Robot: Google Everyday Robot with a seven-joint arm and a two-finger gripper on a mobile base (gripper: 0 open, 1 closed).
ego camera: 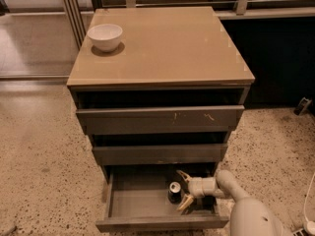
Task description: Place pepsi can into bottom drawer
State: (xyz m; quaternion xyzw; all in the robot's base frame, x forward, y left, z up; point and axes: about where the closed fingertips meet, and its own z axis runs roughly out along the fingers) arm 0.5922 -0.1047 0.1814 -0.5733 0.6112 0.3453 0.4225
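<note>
The pepsi can (174, 191), dark with a silver top, stands upright inside the pulled-out bottom drawer (147, 223), towards its right side. My gripper (183, 190) reaches into the drawer from the right, just right of the can. Its two tan fingers (184, 203) are spread apart, one behind and one in front of the can's right edge, and do not clamp it. My white arm (231, 186) comes in from the lower right corner.
A white bowl (105, 36) sits on the cabinet top (167, 48) at the back left. The top drawer (160, 118) and middle drawer (160, 154) jut out slightly above the bottom one. Speckled floor surrounds the cabinet.
</note>
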